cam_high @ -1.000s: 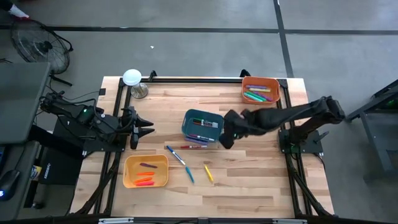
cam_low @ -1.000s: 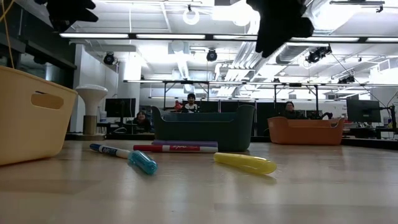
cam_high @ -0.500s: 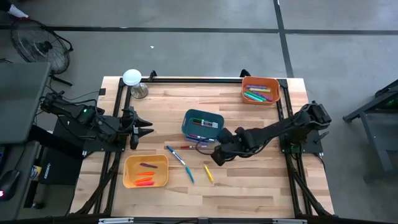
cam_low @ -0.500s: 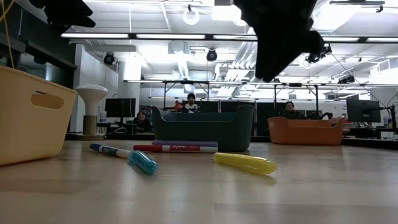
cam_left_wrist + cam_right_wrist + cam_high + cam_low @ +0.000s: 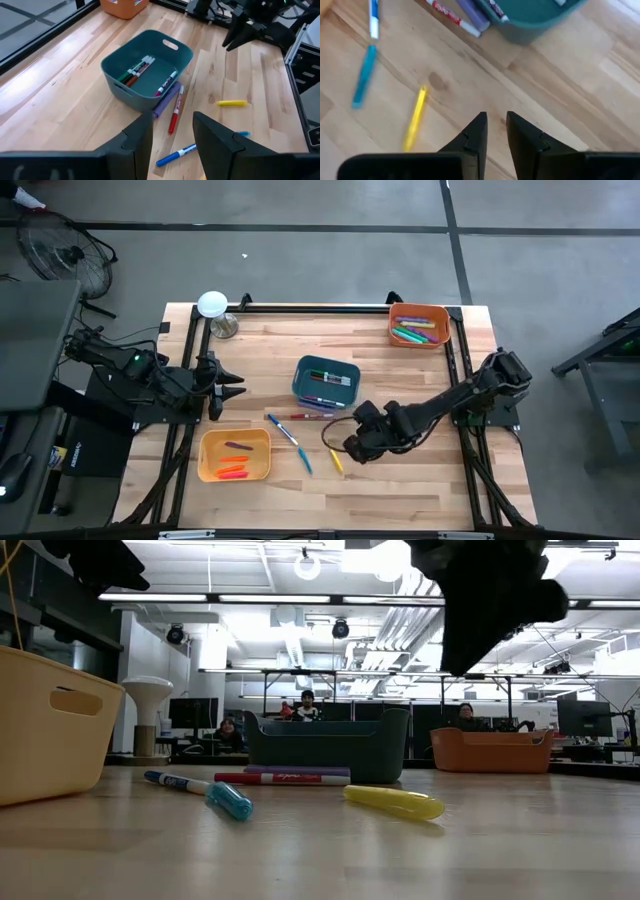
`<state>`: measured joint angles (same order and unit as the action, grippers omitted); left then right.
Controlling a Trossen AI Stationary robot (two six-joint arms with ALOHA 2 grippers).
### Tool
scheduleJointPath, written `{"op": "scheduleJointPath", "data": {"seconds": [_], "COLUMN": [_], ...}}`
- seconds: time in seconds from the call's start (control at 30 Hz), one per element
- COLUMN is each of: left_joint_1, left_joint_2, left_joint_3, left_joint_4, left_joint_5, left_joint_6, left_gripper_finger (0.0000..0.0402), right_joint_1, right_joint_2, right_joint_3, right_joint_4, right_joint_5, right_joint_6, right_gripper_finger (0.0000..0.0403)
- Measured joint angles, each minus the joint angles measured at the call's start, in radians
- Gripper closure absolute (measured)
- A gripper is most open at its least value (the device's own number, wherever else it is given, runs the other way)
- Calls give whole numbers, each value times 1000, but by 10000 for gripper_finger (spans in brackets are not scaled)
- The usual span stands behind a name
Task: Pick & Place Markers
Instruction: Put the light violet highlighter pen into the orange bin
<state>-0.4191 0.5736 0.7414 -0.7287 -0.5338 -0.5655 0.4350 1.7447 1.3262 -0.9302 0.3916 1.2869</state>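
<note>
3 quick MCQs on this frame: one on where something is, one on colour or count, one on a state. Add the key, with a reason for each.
1. Where is the yellow marker?
A. in the teal bin
B. loose on the table
C. in the orange bin

2. How many markers lie loose on the table, outside the bins?
A. one
B. eight
C. five

3. What does the right gripper hold?
A. nothing
B. the red marker
C. a bin

Key: 1 B, it lies on bare wood in front of the teal bin. 2 C, the high and left wrist views show red, purple, white-and-blue, light blue and yellow. 3 A, the right wrist view shows its fingers with only bare table between them, above the wood near the yellow marker.
</note>
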Motion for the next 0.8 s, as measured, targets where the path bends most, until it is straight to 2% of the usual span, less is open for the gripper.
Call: {"op": "scheduleJointPath", "data": {"seconds": [0.23, 0.4, 0.5, 0.67, 0.8], "left_joint_1": [0, 0, 0, 0, 0], "left_joint_2": [0, 0, 0, 0, 0], "left_joint_3": [0, 0, 0, 0, 0], "left_joint_4": [-3, -5, -7, -7, -7], "left_joint_5": [-7, -8, -11, -21, -20], "left_joint_6": [0, 0, 9, 9, 8], "left_gripper_finger": [264, 264, 264, 264, 264], "right_joint_1": [21, 33, 33, 29, 14], "right_joint_2": [54, 70, 63, 48, 48], "right_joint_3": [0, -3, -94, -290, -370], "right_joint_4": [58, 85, 235, 649, 789], "right_joint_5": [-6, 33, 49, 55, 114], "right_joint_6": [40, 63, 95, 131, 157], "right_gripper_finger": [372, 400, 401, 402, 403]}}
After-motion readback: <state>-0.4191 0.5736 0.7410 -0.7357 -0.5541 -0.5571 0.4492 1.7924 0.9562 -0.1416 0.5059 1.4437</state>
